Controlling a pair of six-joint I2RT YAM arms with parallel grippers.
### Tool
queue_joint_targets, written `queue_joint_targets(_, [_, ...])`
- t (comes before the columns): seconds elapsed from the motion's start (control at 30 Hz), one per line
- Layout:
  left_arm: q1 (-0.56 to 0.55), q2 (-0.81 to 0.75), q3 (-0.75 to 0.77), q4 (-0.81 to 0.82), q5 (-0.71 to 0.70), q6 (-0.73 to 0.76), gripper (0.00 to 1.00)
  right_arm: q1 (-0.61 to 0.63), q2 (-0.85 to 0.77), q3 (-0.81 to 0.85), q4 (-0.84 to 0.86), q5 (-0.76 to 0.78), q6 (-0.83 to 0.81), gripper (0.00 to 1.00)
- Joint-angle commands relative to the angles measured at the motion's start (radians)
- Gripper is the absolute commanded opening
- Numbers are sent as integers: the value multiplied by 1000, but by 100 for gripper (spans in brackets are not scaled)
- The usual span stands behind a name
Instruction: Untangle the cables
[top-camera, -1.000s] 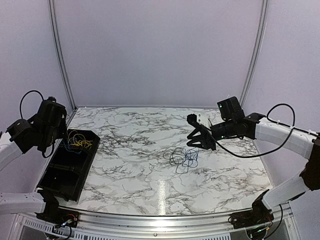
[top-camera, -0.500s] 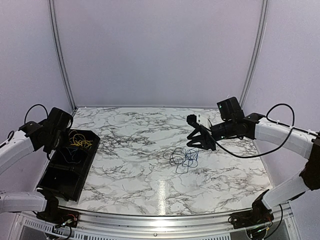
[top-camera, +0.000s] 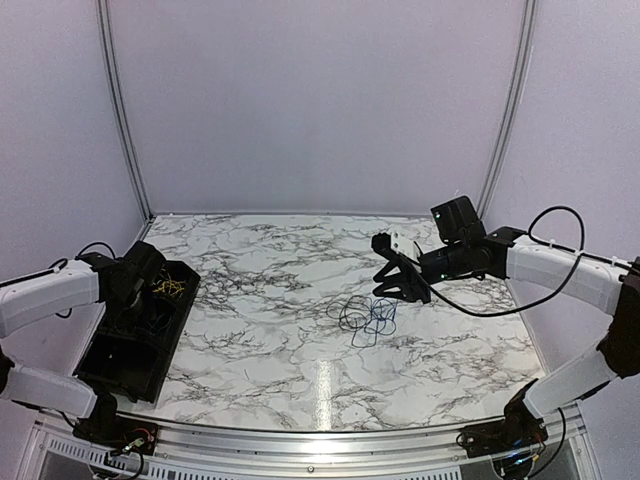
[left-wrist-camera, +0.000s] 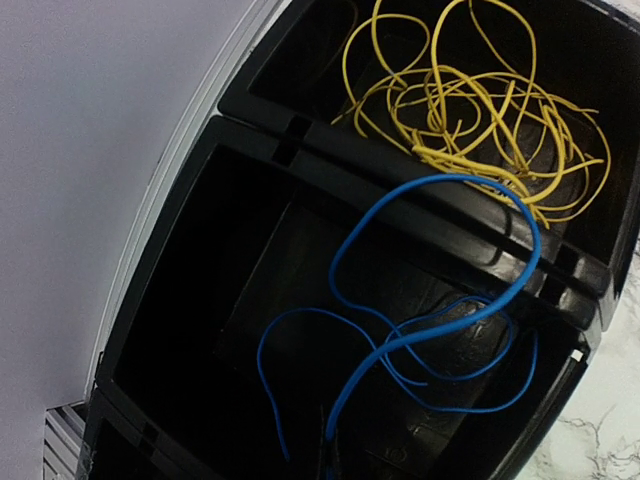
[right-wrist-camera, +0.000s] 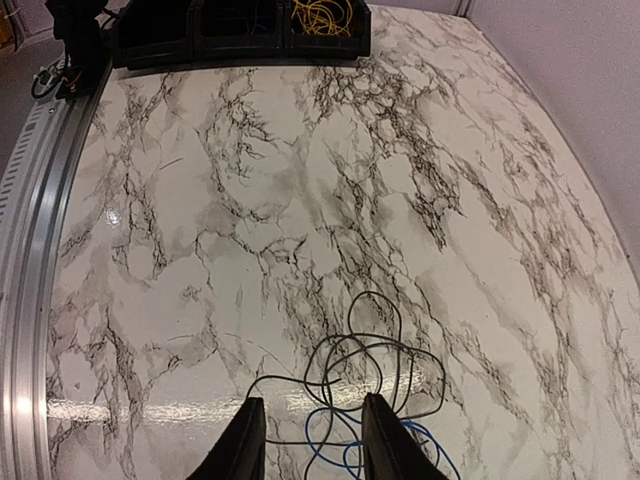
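Observation:
My left gripper (left-wrist-camera: 328, 455) is shut on one end of a blue cable (left-wrist-camera: 440, 330). The cable hangs in loops into the middle compartment of a black bin (left-wrist-camera: 300, 165). A yellow cable (left-wrist-camera: 470, 110) lies bunched in the bin's far compartment. In the top view the left gripper (top-camera: 148, 285) hovers low over the bin (top-camera: 120, 355). A tangle of black cables (right-wrist-camera: 370, 350) and another blue cable (right-wrist-camera: 432, 432) lies on the marble table. My right gripper (right-wrist-camera: 313, 440) stands open well above the table by the tangle, holding nothing; the top view shows this gripper (top-camera: 395, 282) right of centre.
The bin stands along the table's left edge and has several compartments. A metal rail (top-camera: 320, 440) runs along the near edge. Tent walls and poles (top-camera: 510, 110) close in the back and sides.
My left arm has come down from a raised position to just over the bin, carrying the blue cable into the middle compartment. The right arm has barely moved.

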Motion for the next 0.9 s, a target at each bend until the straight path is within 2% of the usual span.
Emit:
queue_joint_targets(0.0, [25, 25, -18, -31, 29, -35, 0, 6, 7, 10, -10, 9, -10, 33])
queue_joint_targets(0.13, [29, -2, -1, -51, 67, -63, 0, 7, 8, 10, -11, 11, -11, 34])
queue_joint_targets(0.37, [31, -209, 43, -104, 114, -130, 0, 10, 12, 10, -16, 11, -16, 34])
queue_joint_targets(0.5, [33, -244, 4, -104, 158, -166, 0, 12, 12, 13, -21, 17, -20, 34])
queue_joint_targets(0.87, [34, -327, -30, -108, 171, -234, 0, 15, 13, 12, -21, 22, -23, 34])
